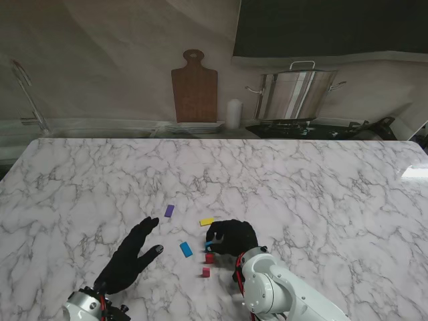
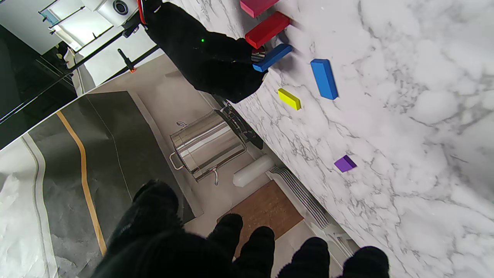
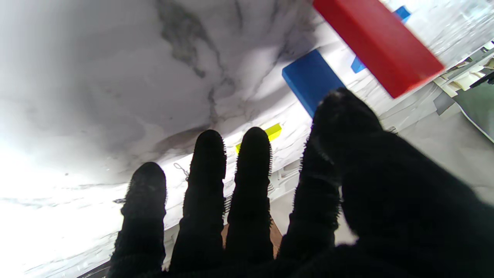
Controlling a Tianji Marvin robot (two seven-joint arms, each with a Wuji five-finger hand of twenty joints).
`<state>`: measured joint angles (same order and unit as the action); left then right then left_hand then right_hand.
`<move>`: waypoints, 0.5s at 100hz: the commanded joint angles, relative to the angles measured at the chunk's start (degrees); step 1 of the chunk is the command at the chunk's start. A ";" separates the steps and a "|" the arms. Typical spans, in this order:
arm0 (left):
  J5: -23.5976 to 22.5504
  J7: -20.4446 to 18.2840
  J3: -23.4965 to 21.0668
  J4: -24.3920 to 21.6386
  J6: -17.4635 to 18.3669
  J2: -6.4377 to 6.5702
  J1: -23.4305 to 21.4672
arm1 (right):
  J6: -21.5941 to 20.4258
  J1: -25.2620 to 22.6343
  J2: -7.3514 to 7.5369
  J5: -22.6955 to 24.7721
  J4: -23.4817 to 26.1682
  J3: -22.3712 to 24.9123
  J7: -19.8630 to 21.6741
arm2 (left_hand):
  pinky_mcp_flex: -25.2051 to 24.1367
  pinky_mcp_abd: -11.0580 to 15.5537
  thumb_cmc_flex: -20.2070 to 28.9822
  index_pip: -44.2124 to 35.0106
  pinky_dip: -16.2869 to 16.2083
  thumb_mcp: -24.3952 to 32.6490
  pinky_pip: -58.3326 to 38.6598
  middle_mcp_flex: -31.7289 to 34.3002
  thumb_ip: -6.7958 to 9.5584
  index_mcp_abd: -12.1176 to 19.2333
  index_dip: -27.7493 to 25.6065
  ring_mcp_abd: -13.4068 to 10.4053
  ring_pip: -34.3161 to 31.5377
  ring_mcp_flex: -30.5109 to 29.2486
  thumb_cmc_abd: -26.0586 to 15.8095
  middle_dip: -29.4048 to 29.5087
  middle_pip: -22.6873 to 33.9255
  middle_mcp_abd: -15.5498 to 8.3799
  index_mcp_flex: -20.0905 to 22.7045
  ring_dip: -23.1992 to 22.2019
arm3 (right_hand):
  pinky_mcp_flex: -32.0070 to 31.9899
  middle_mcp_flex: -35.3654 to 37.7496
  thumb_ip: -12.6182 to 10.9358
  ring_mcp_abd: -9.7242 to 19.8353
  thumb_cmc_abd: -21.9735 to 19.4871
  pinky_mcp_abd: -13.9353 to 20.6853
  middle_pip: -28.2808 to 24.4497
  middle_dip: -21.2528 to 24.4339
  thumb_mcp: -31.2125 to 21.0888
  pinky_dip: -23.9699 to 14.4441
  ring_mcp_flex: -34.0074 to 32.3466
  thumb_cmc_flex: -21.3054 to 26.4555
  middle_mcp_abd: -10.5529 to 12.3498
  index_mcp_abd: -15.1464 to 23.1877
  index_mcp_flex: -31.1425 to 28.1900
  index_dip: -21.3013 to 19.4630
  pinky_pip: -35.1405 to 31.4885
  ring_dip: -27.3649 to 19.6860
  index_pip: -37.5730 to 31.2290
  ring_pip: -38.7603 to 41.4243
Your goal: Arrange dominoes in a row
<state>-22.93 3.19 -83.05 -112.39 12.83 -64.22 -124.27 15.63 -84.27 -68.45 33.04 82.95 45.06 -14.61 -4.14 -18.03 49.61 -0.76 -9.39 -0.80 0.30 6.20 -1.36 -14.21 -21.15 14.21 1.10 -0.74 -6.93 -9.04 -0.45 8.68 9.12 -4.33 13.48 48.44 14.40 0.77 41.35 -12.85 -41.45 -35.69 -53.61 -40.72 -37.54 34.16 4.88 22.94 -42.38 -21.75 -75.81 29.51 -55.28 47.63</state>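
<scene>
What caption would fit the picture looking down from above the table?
Two black-gloved robot hands, left hand open and right hand pinching a blue domino, work among colored dominoes on a marble table.

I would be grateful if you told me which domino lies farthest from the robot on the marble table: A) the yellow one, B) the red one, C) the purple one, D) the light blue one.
C: in the stand's view the purple domino lies farther from me than the yellow domino, the light blue domino and the red domino.
</scene>
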 commanded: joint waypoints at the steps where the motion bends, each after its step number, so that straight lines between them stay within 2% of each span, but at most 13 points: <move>1: 0.01 -0.70 0.10 -0.09 0.18 -0.08 -0.22 | 0.38 -0.12 0.02 0.15 -0.08 -0.12 0.21 | 0.01 1.57 1.34 0.85 -0.75 -0.29 -0.04 -0.82 1.69 -0.38 0.79 -1.35 0.12 0.66 0.37 0.59 -0.39 -0.66 -1.55 -0.46 | -0.82 -1.54 -0.79 0.73 0.37 1.91 -0.93 -0.14 -0.46 -1.25 1.19 -0.06 0.42 2.57 2.06 -0.94 0.09 0.23 0.46 -0.23; 13: 0.01 -0.67 0.11 -0.09 0.18 -0.08 -0.22 | 0.46 -0.10 0.03 0.23 -0.10 -0.17 0.22 | 0.02 1.57 1.33 0.84 -0.77 -0.28 -0.05 -0.84 1.70 -0.40 0.77 -1.33 0.12 0.66 0.39 0.59 -0.39 -0.57 -1.53 -0.46 | -0.86 -1.71 -0.79 0.69 0.40 1.95 -1.41 -0.23 -0.33 -1.29 1.21 -0.45 0.46 1.83 2.00 -1.83 0.10 0.29 -0.49 -0.13; 28: -0.02 -0.64 0.08 -0.07 0.25 -0.09 -0.22 | 0.72 -0.07 0.00 0.33 -0.07 -0.25 0.14 | 0.01 1.55 1.41 0.84 -0.78 -0.24 -0.05 -0.83 1.71 -0.43 0.77 -1.33 0.11 0.67 0.37 0.59 -0.39 -0.58 -1.53 -0.47 | -0.90 -2.22 -0.81 0.78 0.44 2.06 -2.69 -0.14 0.01 -1.50 1.38 -1.22 0.73 1.17 1.71 -6.27 0.07 0.40 -2.73 0.04; 50: -0.05 -0.61 0.09 -0.08 0.24 -0.09 -0.23 | 0.87 -0.10 0.05 0.39 0.05 -0.25 0.30 | 0.01 1.56 1.45 0.84 -0.78 -0.23 -0.05 -0.84 1.71 -0.38 0.76 -1.35 0.11 0.66 0.45 0.60 -0.39 -0.57 -1.53 -0.47 | -0.93 -2.59 -0.78 0.80 0.46 2.04 -2.91 0.20 0.23 -1.59 1.53 -1.59 0.73 0.84 1.96 -8.01 0.05 0.40 -2.90 0.03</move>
<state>-22.96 3.25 -83.08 -112.39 12.88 -64.22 -124.27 16.12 -84.20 -68.43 33.34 83.00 44.91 -14.59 -4.14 -18.03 49.61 -0.76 -9.39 -0.80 0.30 6.20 -1.36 -14.22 -21.15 14.21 1.10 -0.74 -6.94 -9.04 -0.45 8.68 9.12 -4.33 13.47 47.81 14.40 1.23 41.35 -12.81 -42.17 -35.69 -53.61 -41.28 -37.49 34.16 4.91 22.92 -41.88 -28.36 -75.78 29.59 -56.70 47.63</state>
